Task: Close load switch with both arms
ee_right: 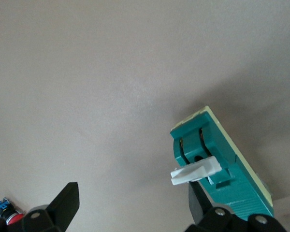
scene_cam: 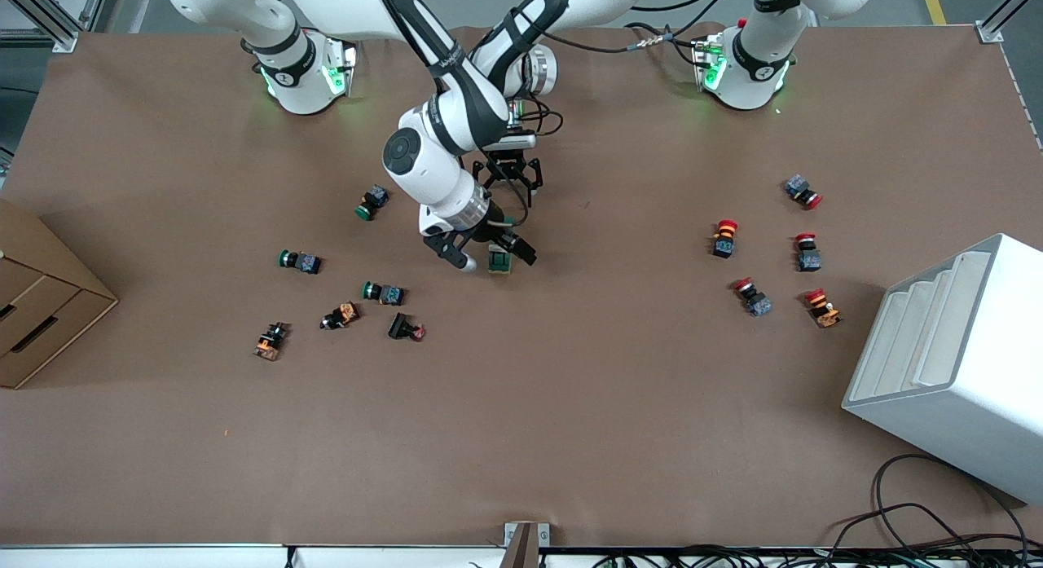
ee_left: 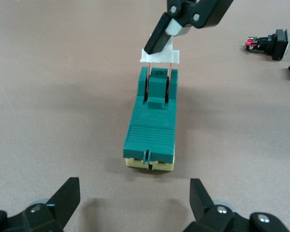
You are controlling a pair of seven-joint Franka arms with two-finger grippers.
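Switch: you see the load switch [scene_cam: 499, 261] lying flat on the desk [scene_cam: 570, 405] near its middle, green body up, cream base under it, about 3 o'clock from the green-capped buttons [scene_cam: 383, 292].
Lever: your left wrist view shows the white lever [ee_left: 159, 55] raised on two thin metal blades above the green body [ee_left: 152, 128], not pressed down.
Right gripper: your right gripper [scene_cam: 489, 256] is at the switch, jaws wide; one black fingertip [ee_left: 157, 38] touches the lever's top edge, the other stands clear on the desk side.
Left gripper: your left gripper [scene_cam: 512, 175] hangs over bare desk at 12 o'clock from the switch, jaws wide, holding nothing; its fingers [ee_left: 63, 198] frame the switch's cream end without touching it.
Red buttons: a group of red-capped buttons [scene_cam: 724, 237] lies well apart at 3 o'clock, toward the left arm's end.
Bin: a white stepped bin [scene_cam: 953, 364] sits at 4 o'clock.
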